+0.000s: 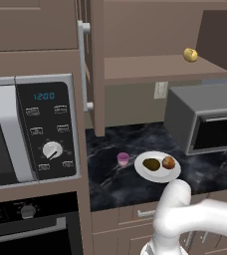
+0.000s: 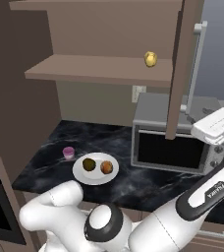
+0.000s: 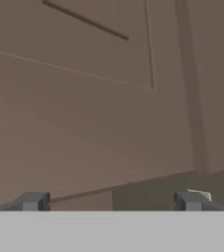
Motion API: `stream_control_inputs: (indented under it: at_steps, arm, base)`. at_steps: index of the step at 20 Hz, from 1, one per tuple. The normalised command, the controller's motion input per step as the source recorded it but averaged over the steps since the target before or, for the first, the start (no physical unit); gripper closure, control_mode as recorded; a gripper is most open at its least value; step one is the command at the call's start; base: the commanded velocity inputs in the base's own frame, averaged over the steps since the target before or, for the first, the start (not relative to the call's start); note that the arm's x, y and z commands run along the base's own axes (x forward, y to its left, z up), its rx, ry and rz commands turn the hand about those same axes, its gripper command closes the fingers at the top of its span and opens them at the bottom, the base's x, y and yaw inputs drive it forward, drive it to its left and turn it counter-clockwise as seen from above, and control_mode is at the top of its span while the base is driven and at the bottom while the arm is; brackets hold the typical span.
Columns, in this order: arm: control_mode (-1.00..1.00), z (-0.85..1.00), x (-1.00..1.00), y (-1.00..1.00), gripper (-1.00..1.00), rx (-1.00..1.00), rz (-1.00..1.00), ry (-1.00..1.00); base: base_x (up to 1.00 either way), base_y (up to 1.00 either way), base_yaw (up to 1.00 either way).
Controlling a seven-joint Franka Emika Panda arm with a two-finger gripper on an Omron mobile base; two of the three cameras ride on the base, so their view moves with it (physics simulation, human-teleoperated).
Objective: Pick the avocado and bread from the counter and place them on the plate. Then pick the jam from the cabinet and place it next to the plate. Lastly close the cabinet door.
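Cabinet door (image 3: 84,108), brown recessed-panel wood, was faced closely by the gripper (image 3: 111,201), whose jaws were spread wide with nothing between them. In the right base view the door (image 2: 179,69) stood edge-on, ajar, its silver bar handle (image 2: 196,64) beside the white hand. Below, on the black veined counter (image 2: 128,182), the round white plate (image 2: 95,170) carried the avocado (image 2: 88,164) and bread (image 2: 106,168), the pink jam (image 2: 69,153) just beside it.
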Motion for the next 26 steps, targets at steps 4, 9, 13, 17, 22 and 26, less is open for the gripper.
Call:
stream_control_inputs:
  at_steps: [4,9,13,17,22,26]
  arm:
    - [-1.00,0.01,-0.04,1.00,-1.00,0.00,0.00,0.00]
    - [-1.00,0.01,0.00,1.00,-1.00,0.00,0.00,-0.01]
    - [-1.00,0.09,0.00,1.00,-1.00,0.00,0.00,-0.03]
    - [-1.00,0.14,0.00,0.90,-1.00,0.00,-0.02,-0.01]
    - [-1.00,0.20,0.11,0.79,-1.00,0.00,-0.04,0.00]
    - [-1.00,0.45,0.30,0.54,-1.00,0.00,-0.04,0.00]
  base:
    - [0.00,0.00,0.00]
    - [0.00,0.00,0.00]
    - [0.00,0.00,0.00]
    - [0.00,0.00,0.00]
    - [0.00,0.00,0.00]
    - [0.00,0.00,0.00]
